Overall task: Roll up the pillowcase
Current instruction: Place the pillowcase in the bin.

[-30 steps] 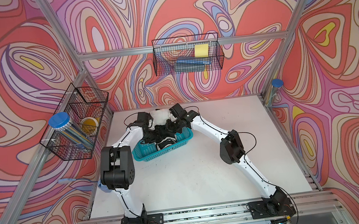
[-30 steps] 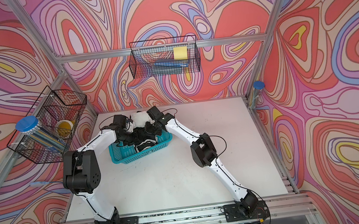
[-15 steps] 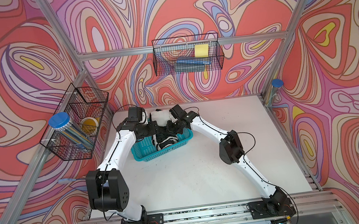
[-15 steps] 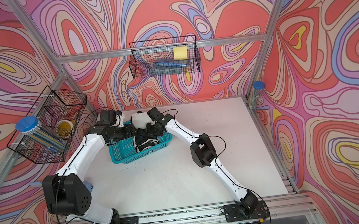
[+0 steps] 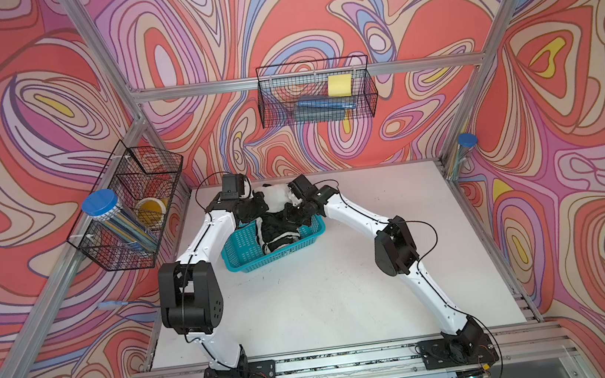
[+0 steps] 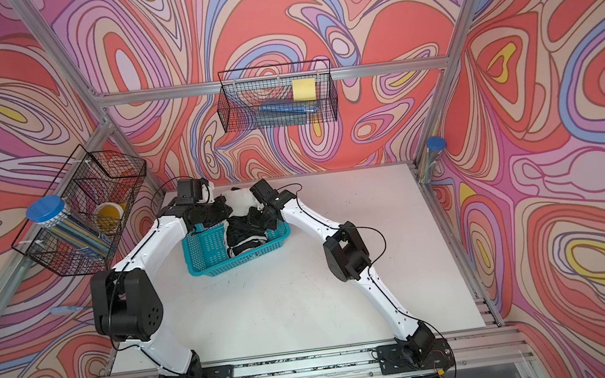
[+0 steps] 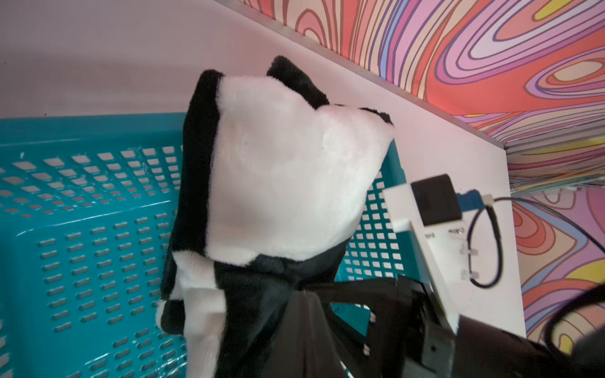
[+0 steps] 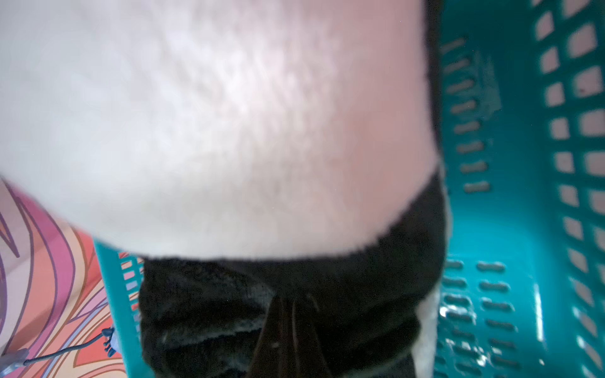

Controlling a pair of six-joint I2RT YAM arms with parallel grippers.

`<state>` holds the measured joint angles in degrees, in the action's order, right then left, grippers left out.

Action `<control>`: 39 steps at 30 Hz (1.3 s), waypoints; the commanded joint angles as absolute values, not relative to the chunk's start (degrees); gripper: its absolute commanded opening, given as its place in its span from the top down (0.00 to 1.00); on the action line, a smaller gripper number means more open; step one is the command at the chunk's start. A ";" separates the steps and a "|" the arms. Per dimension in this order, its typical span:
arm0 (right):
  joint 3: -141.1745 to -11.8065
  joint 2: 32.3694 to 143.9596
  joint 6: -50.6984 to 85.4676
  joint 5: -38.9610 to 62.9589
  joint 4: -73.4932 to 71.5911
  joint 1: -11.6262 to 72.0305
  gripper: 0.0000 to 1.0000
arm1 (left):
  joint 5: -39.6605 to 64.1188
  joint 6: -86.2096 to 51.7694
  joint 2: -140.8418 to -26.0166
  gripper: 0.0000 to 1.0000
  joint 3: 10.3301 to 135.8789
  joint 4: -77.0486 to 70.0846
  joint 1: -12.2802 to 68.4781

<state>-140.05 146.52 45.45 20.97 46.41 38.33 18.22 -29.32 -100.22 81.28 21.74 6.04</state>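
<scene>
The pillowcase [image 5: 277, 224], plush with large black and white squares, sits bunched up, slightly below and just left of centre in both top views. Its lower folds lie inside the teal basket [image 5: 246, 252], and a white panel is lifted above the far rim.

I have the plush black-and-white checkered pillowcase [image 5: 274, 197] bunched between my left gripper [image 5: 261, 211] and right gripper [image 5: 293, 214], touching both. One part bulges ahead of them, toward the back wall. The rest hangs below them into the teal perforated plastic basket [image 5: 245, 243]. The basket sits on the white tabletop [image 5: 324, 292], its bare floor on the left gripper's side.
</scene>
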 commanded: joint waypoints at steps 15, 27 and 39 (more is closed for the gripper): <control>-113.15 117.77 39.00 17.63 47.49 33.98 1.00 | 4.95 -36.27 -111.66 1.00 75.89 5.36 9.67; -109.40 115.57 37.31 19.04 48.26 30.59 1.00 | 1.54 -39.95 -119.28 1.00 78.76 17.30 10.20; -111.27 119.03 31.53 18.80 49.35 28.22 0.63 | 7.50 -32.16 -97.12 0.29 79.96 21.58 10.72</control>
